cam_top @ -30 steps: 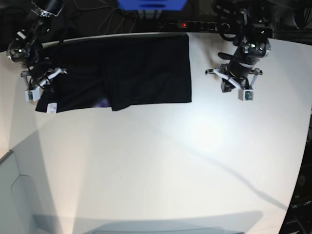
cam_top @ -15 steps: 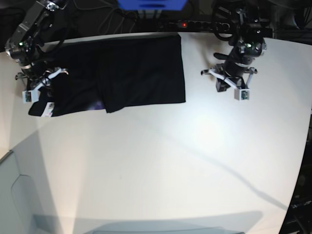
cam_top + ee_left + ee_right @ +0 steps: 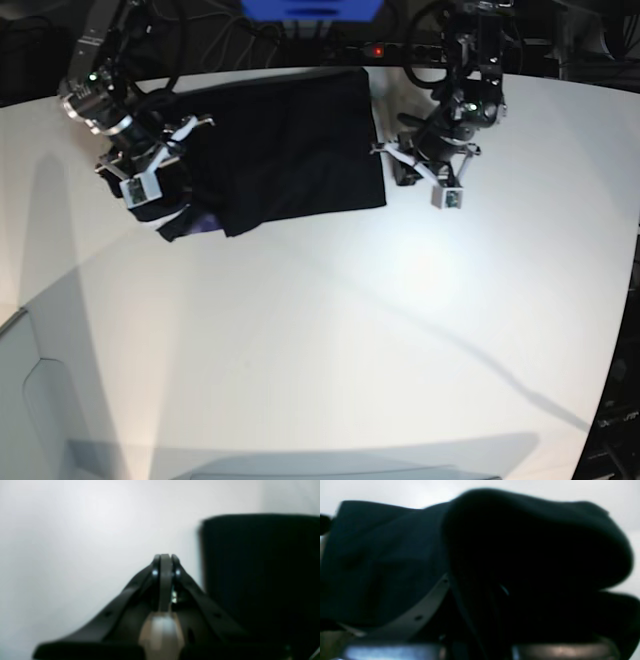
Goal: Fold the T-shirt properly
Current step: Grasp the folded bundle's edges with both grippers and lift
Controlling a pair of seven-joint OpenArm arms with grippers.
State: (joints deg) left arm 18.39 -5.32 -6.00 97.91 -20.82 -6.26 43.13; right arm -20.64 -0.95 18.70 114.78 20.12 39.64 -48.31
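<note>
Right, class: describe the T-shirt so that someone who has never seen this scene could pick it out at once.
Start from the white table that fills the base view and look to its far edge. The T-shirt lies there, a partly folded slab of black cloth between the right gripper, which clamps its bunched end, and the shut left gripper beside its straight edge. It is the only dark cloth on the pale surface.

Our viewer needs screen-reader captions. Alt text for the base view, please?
A black T-shirt lies partly folded on a white table. The right hand grips its bunched end, while the left hand hovers shut beside its opposite edge.
</note>
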